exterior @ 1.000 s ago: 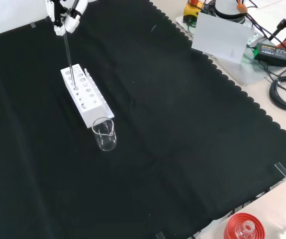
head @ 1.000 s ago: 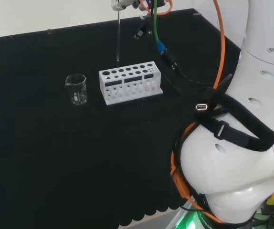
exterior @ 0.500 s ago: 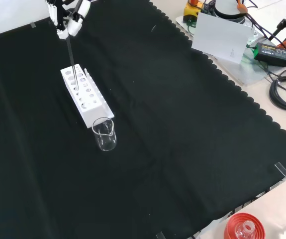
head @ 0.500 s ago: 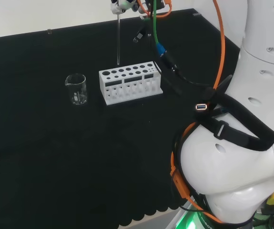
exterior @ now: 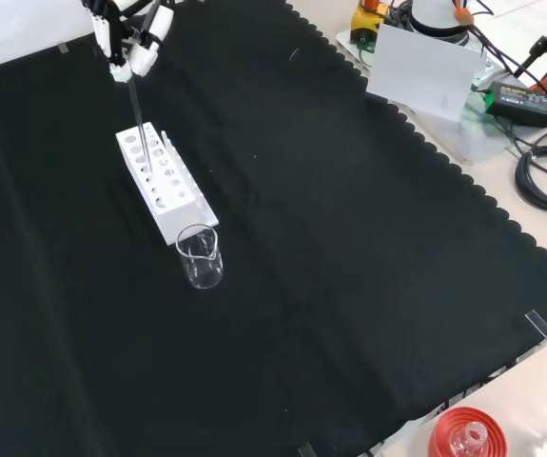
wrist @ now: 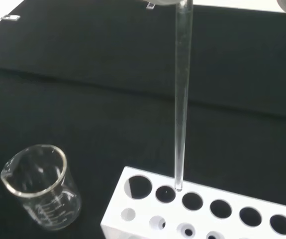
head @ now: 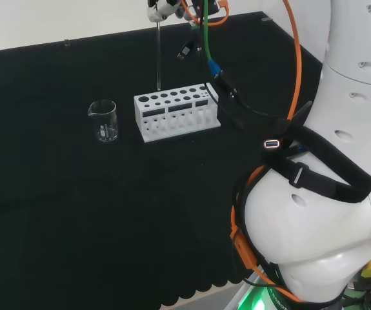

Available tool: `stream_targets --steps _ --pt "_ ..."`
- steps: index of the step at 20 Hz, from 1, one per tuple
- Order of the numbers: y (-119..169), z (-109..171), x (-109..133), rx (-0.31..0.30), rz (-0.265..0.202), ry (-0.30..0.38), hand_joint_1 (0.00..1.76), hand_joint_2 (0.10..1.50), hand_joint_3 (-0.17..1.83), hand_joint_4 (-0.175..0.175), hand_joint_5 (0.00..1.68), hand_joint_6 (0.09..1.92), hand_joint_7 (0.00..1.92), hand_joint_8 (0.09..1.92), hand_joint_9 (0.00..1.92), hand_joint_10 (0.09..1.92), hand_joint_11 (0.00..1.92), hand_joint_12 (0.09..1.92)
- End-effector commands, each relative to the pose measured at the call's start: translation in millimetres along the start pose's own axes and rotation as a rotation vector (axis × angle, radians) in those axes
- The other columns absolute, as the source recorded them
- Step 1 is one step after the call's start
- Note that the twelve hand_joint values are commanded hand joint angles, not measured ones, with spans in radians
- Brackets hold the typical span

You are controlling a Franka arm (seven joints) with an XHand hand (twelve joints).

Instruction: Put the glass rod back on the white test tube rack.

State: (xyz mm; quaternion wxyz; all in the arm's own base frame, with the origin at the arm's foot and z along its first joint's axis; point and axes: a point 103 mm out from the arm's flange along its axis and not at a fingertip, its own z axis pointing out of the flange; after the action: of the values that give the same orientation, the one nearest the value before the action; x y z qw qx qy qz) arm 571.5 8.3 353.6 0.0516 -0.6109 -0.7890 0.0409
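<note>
Robot hand [exterior: 128,43]: high at the top left of the front view, over the far end of the rack; its fingers are curled round the top of the rod, pinching it.
Arm: big white links stand at the right of the head view, well apart from the ware.
Rod [wrist: 181,94]: clear glass, hanging upright from the robot hand; in the wrist view its lower tip sits at the rim of a hole in the rack's outer row, second from the beaker end. Whether the tip has entered the hole, I cannot tell.
Rack [head: 176,110]: white, with two rows of round holes, standing on the bench.
Beaker [exterior: 200,255]: clear glass, upright, just beside the near end of the rack in the front view, not touching it.
Bench [exterior: 349,238]: black cloth, bare to the right of the rack and below the beaker in the front view.
Edges: the cloth's scalloped hem runs along the right of the front view, well apart from the rack.
</note>
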Motion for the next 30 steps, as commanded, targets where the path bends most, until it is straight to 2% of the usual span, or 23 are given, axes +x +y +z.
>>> stream_targets --steps 1,11,17,22,23,29,30 --pt "8.6 -0.2 15.2 -0.006 -0.027 0.014 1.32 1.05 -0.17 -0.175 1.29 0.31 1.42 0.51 1.83 0.31 1.69 0.53" --pt "12.1 4.9 23.3 -0.007 -0.055 0.023 1.32 1.05 -0.17 -0.175 1.3 0.31 1.42 0.51 1.83 0.31 1.69 0.53" --pt "11.1 6.3 19.8 -0.009 -0.056 0.034 1.32 1.05 -0.17 -0.175 1.3 0.31 1.42 0.51 1.83 0.31 1.69 0.53" --pt "-1.2 11.1 -2.4 0.008 -0.033 0.012 1.32 1.05 -0.17 -0.175 1.3 0.31 1.42 0.51 1.83 0.31 1.69 0.53" --pt "0.5 11.5 -0.2 0.018 -0.029 -0.005 1.32 1.05 -0.17 -0.175 1.3 0.31 1.42 0.51 1.83 0.31 1.69 0.53" --pt "3.2 13.1 1.7 0.025 -0.026 0.002 1.32 1.05 -0.17 -0.175 1.3 0.31 1.42 0.5 1.83 0.31 1.69 0.53" --pt "6.9 1.1 13.4 0.024 -0.018 -0.01 1.32 1.05 -0.17 -0.175 1.3 0.31 1.42 0.5 1.83 0.31 1.69 0.53"
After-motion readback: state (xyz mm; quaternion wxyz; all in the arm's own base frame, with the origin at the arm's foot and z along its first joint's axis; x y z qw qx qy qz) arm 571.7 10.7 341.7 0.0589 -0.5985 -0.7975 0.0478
